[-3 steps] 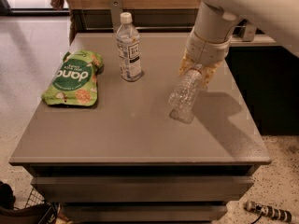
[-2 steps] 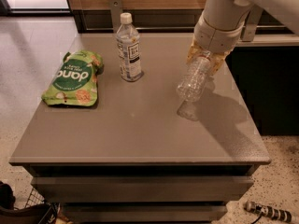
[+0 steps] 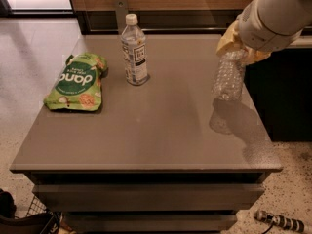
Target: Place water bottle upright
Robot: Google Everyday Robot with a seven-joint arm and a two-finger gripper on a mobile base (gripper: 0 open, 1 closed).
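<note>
The water bottle [image 3: 228,78], clear and ribbed, hangs from my gripper [image 3: 242,51] near the right edge of the grey table [image 3: 146,135]. It is lifted off the tabletop, nearly vertical, with its base pointing down. Its cap end is hidden inside the gripper. The gripper has yellowish fingers [image 3: 227,43] and is shut on the bottle's upper end. The bottle's shadow shows on the tabletop just below it.
A taller smooth bottle with a white-and-black label [image 3: 134,52] stands upright at the back middle. A green snack bag [image 3: 75,82] lies at the left. A dark cabinet [image 3: 282,96] stands right of the table. A wall post [image 3: 120,11] rises behind the table.
My arm has moved right and up with the water bottle in the gripper. The bottle has swung from a slant to nearly vertical and now hangs clear of the tabletop.
</note>
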